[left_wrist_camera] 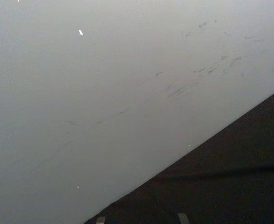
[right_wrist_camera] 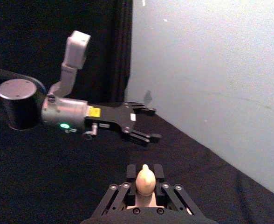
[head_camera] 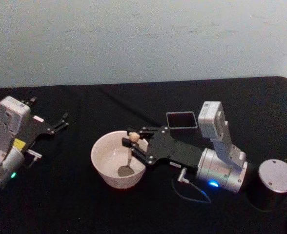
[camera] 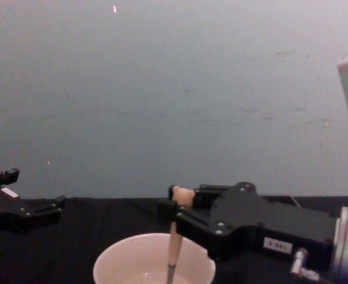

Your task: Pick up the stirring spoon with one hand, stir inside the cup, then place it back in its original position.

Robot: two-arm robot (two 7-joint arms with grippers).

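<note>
Clamped by right gripper (head_camera: pixel 133 140) at frame centre: stirring spoon (head_camera: pixel 126 170) upright in cup (head_camera: pixel 97 152). Parked at left edge, fingers apart: left gripper (head_camera: pixel 49 111).

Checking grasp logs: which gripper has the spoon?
The right gripper, shut on the stirring spoon in the cup; the left gripper is open and empty.

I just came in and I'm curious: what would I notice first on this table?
In the middle of the black table, the right gripper is shut on the little bear-topped handle of the stirring spoon. The spoon stands in the wide white cup, its shiny bowl down inside. Far to the left, the left gripper is open, holding nothing.
</note>
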